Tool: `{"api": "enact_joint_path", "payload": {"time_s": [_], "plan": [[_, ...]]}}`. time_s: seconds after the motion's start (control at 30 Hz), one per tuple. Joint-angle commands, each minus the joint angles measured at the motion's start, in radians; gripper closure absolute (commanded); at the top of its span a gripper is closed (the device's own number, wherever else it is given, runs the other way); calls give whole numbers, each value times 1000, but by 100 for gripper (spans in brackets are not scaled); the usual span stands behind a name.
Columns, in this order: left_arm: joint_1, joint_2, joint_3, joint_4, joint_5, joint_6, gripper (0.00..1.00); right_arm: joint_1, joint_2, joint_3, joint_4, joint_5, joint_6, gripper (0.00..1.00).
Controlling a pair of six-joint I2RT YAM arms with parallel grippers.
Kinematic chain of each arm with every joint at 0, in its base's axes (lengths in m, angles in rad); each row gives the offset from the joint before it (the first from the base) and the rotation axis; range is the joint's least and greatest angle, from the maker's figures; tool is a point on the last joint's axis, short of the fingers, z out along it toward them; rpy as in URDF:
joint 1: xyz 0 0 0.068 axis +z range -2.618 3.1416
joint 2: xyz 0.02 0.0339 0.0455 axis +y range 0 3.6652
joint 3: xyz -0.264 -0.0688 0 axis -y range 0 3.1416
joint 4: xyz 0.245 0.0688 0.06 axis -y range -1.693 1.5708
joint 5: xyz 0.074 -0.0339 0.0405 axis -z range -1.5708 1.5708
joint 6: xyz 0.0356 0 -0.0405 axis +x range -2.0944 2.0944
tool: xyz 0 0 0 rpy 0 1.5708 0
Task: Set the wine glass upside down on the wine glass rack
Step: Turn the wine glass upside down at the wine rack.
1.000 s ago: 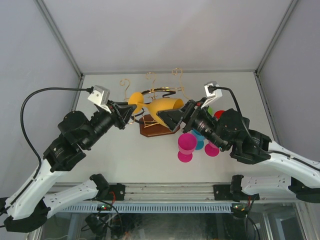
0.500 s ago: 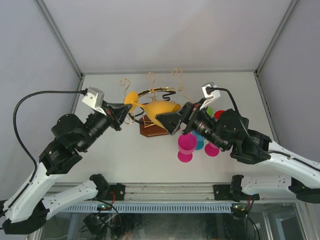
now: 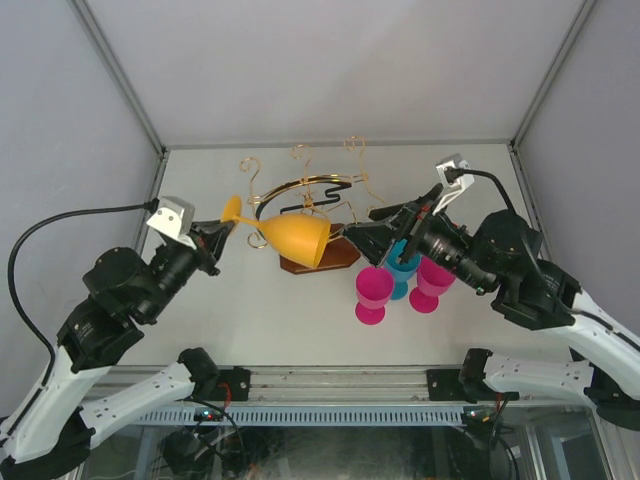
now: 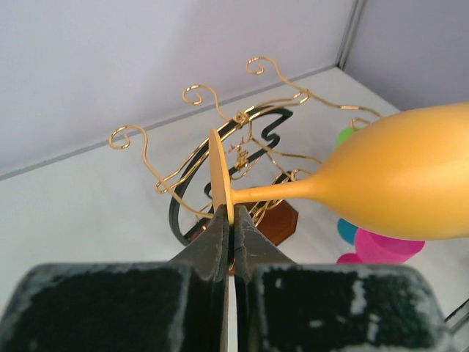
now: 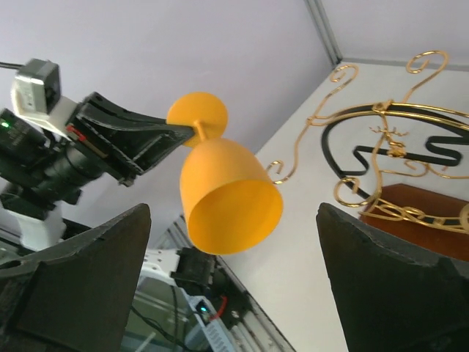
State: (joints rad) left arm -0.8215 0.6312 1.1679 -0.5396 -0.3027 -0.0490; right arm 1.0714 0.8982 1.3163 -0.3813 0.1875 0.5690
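Changed hands within the last second: was cradled at the bowl by the right gripper [image 3: 362, 224], now hangs from the left gripper [image 3: 222, 234] alone, carried leftward. Clamps fully shut on the thin rim of the foot of the orange wine glass [image 3: 290, 236], disc edge-on between the fingertips. Lies near horizontal in the air, bowl pointing right toward the open right gripper, just in front of the wine glass rack's curled gold arms, apparently touching none. Right gripper drawn back to the right, spread wide, holding nothing.

Looks like light, stiff plastic, smooth and probably slippery. Pinched only at the foot's edge, so could swivel or slide out under the bowl's weight. Better taken at the stem or bowl wall for turning over, leaving the foot free to slip between the wires.

Shows an empty bowl in the right wrist view. Near the rack's base stand a pink goblet [image 3: 372, 292], a second one behind, and a blue cup [image 3: 402, 272]; contents not readable.
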Motion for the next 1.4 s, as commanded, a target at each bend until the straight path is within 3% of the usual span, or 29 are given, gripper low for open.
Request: {"api": "enact_joint_path", "payload": {"time_s": [0.0, 0.07, 0.23, 0.47, 0.73, 0.93, 1.2, 1.37], "plan": [[5, -27, -21, -61, 32, 88, 100, -46, 16, 59, -83, -77, -155, 6], [5, -40, -20, -90, 73, 122, 100, -64, 34, 80, -113, -76, -221, 1], [5, -103, -63, -93, 85, 184, 100, -78, 70, 84, -94, -52, -404, 2], [5, -130, -83, -100, 79, 268, 100, -72, 97, 84, -34, -183, -621, 10], [5, -97, -79, -136, 223, 393, 100, -41, 112, 34, 57, -300, -853, 17], [3, -88, -81, -143, 387, 461, 100, -18, 122, 34, 42, -371, -975, 27], [-101, -75, -100, -135, 425, 540, 100, 66, 129, 17, -40, -444, -1193, 44], [-186, -43, -99, -138, 417, 595, 100, 98, 159, 17, -91, -482, -1246, 47]]}}
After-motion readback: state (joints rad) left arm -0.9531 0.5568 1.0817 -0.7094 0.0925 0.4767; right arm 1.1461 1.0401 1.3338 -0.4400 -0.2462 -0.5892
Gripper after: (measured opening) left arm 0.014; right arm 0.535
